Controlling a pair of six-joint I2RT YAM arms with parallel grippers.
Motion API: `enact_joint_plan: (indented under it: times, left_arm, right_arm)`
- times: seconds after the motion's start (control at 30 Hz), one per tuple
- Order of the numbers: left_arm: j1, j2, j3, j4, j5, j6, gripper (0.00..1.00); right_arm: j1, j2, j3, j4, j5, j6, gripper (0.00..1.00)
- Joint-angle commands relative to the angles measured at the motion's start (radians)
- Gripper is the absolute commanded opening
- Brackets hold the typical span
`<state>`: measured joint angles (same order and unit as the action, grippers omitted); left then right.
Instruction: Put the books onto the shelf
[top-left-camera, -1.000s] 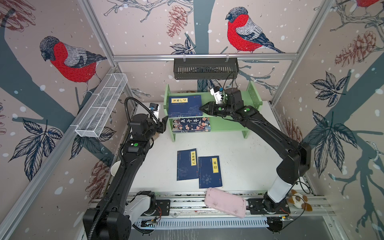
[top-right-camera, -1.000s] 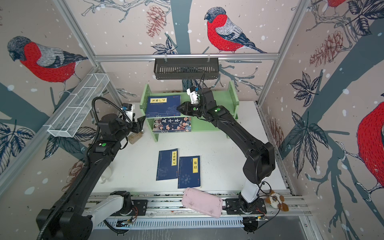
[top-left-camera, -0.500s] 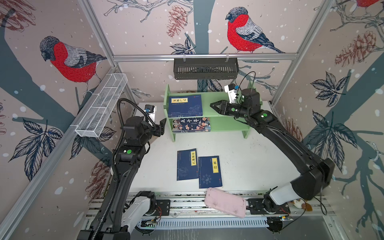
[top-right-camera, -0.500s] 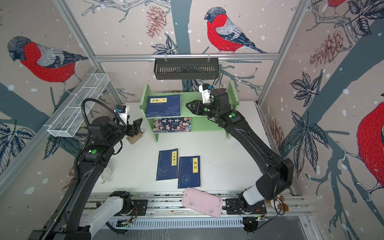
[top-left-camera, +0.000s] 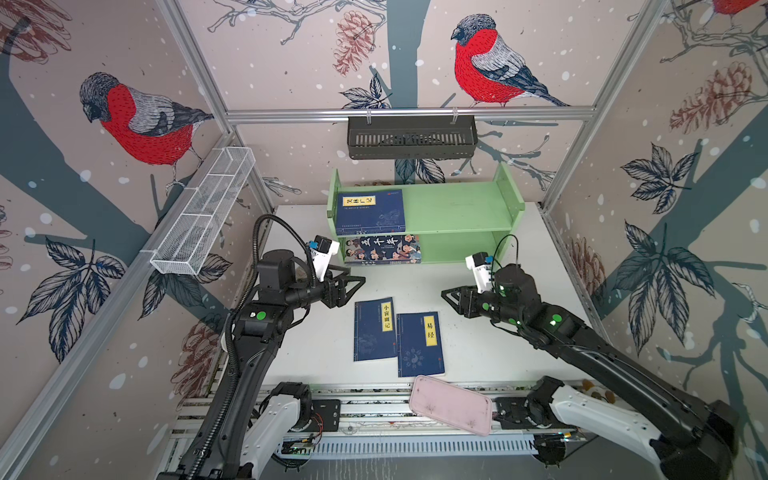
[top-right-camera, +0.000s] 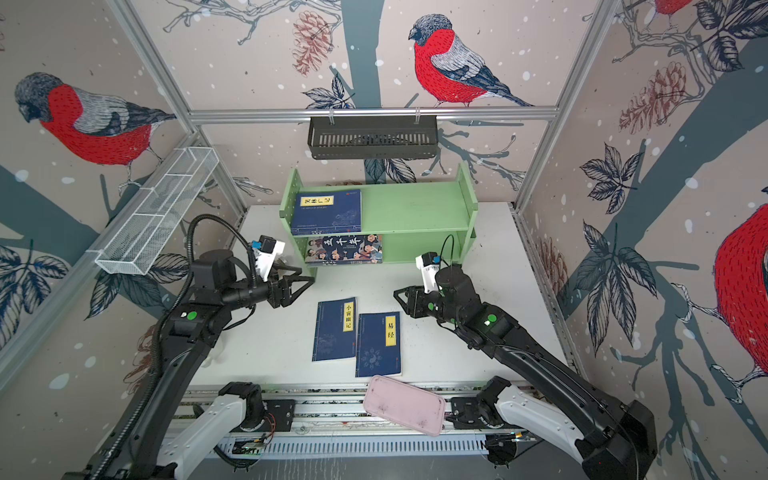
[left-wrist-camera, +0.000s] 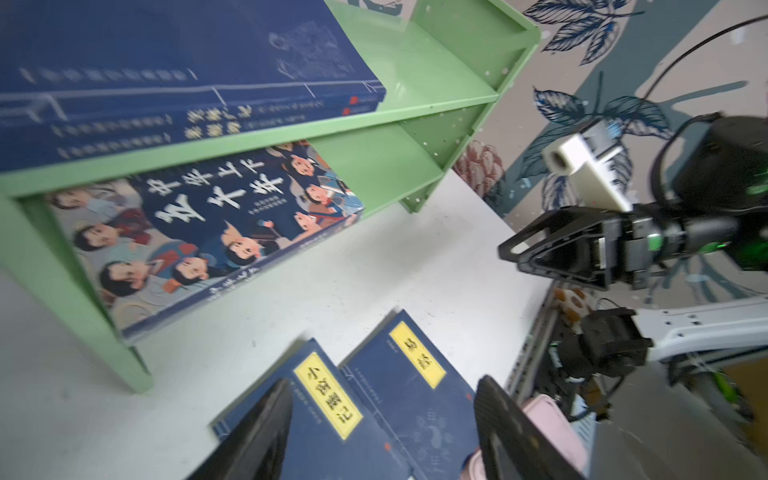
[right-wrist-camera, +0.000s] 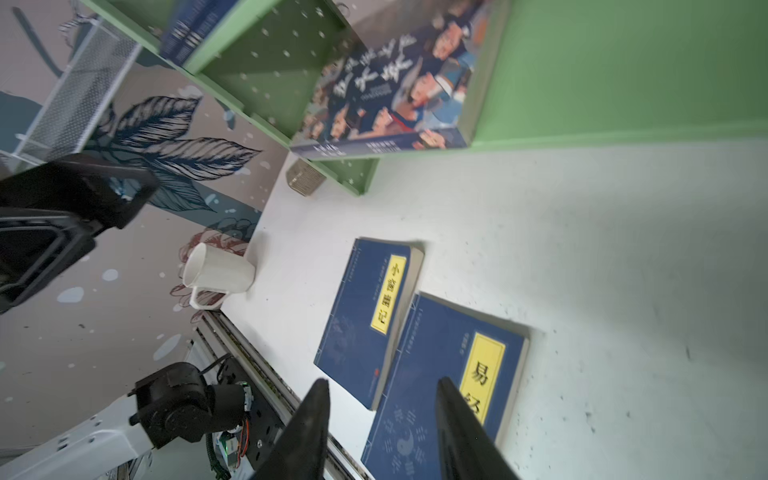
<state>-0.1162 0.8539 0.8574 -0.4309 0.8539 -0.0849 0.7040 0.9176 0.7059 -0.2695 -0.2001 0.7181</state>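
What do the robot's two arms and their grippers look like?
Both arms are black jointed links on white base segments, marked with green dots. The left arm carries a thick ribbed black cable loop, and the right arm a thin black wire. Each wrist bears a white camera block. The left gripper and right gripper have black, hollow triangular fingers.

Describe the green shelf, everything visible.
The shelf is a light green two-tier rack, painted wood by its look, with upright side panels dotted with holes. It stands on the white table near the back wall, under the black basket. A stack of navy books lies flat at the left of its upper tier; the cartoon-cover book lies flat at the left of the lower one. Both right halves are bare.
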Motion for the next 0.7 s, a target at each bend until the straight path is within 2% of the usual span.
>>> enact_joint_plan:
  times: [0.0, 0.2, 0.3, 0.4, 0.67]
  left_arm:
    - [-0.019, -0.011, -0.046, 0.076, 0.102, -0.101, 0.70]
    - [-0.078, 0.023, -0.092, 0.144, 0.060, -0.164, 0.71]
    - [-0.085, 0.059, -0.108, 0.173, 0.050, -0.194, 0.71]
    - [-0.086, 0.085, -0.116, 0.192, 0.046, -0.200, 0.70]
    - [-0.100, 0.113, -0.131, 0.238, 0.064, -0.219, 0.70]
  right_arm:
    - [0.009, 0.020, -0.065, -0.013, 0.060, 0.115, 0.45]
    - [0.055, 0.146, -0.128, 0.015, -0.032, 0.138, 0.44]
    - [0.085, 0.217, -0.125, -0.005, -0.028, 0.127, 0.44]
    - [0.101, 0.261, -0.155, 0.051, -0.059, 0.135, 0.44]
    - [0.114, 0.331, -0.179, 0.128, -0.075, 0.158, 0.37]
